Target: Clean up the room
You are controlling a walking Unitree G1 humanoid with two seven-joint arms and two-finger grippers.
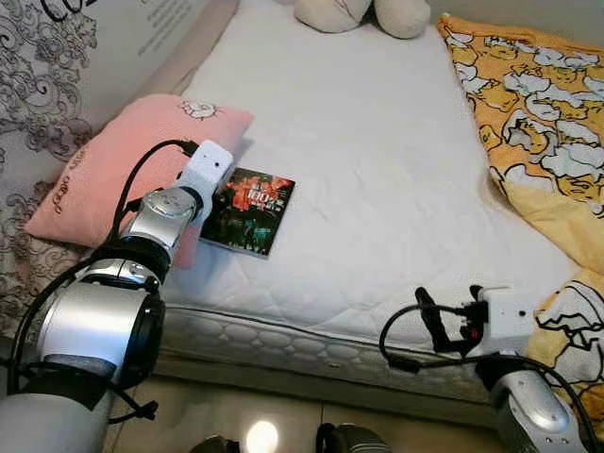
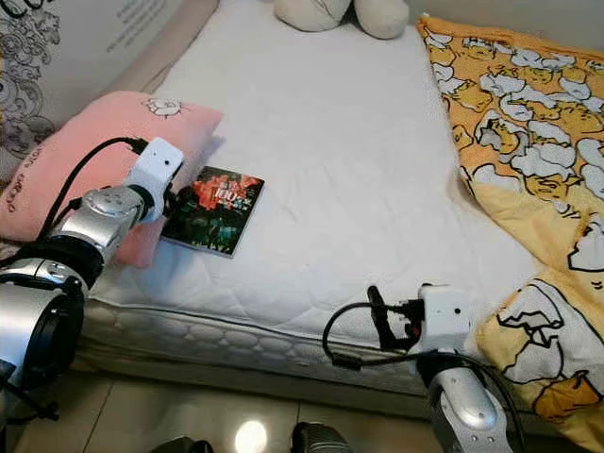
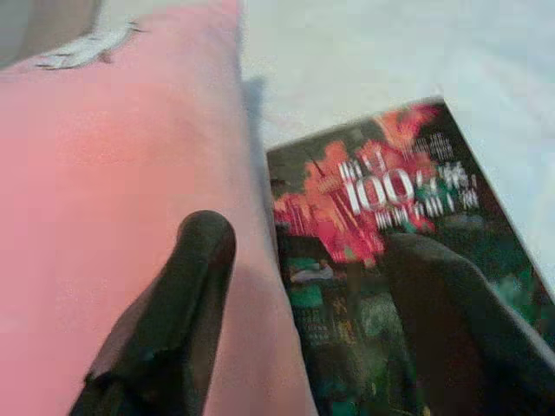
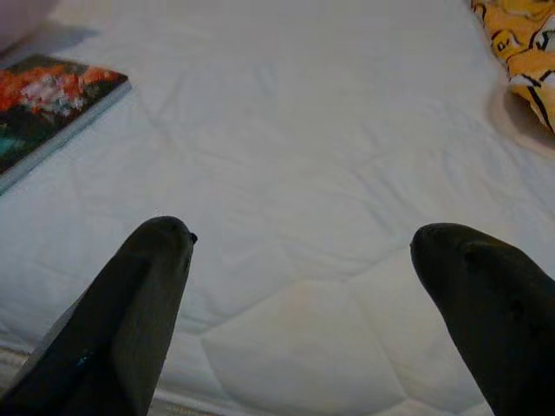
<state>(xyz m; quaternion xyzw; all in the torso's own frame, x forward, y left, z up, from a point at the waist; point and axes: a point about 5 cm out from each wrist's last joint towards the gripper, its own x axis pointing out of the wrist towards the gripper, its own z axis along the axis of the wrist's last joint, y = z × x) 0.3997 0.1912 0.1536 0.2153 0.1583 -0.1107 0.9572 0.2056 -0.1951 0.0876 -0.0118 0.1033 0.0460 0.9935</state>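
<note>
1. Across the room lies a bed (image 1: 377, 189) with a white quilted mattress; pale floor tiles (image 1: 283, 425) show at its near edge, and patterned wallpaper (image 1: 38, 85) runs along the left.
2. One pink pillow (image 1: 113, 160) rests at the left side of the bed.
3. One book (image 1: 250, 209) with a dark red-and-green cover lies flat on the mattress, touching the pillow's right edge.
4. One yellow duck-print blanket (image 1: 528, 123) is heaped along the right side.
5. One pale stuffed toy (image 1: 363, 14) sits at the far end.
6. Left end effector (image 3: 303, 251) hovers spread wide, one finger over the pillow, the other over the book.
7. Right end effector (image 4: 303, 238) hangs wide apart over bare mattress at the near edge, holding nothing.
</note>
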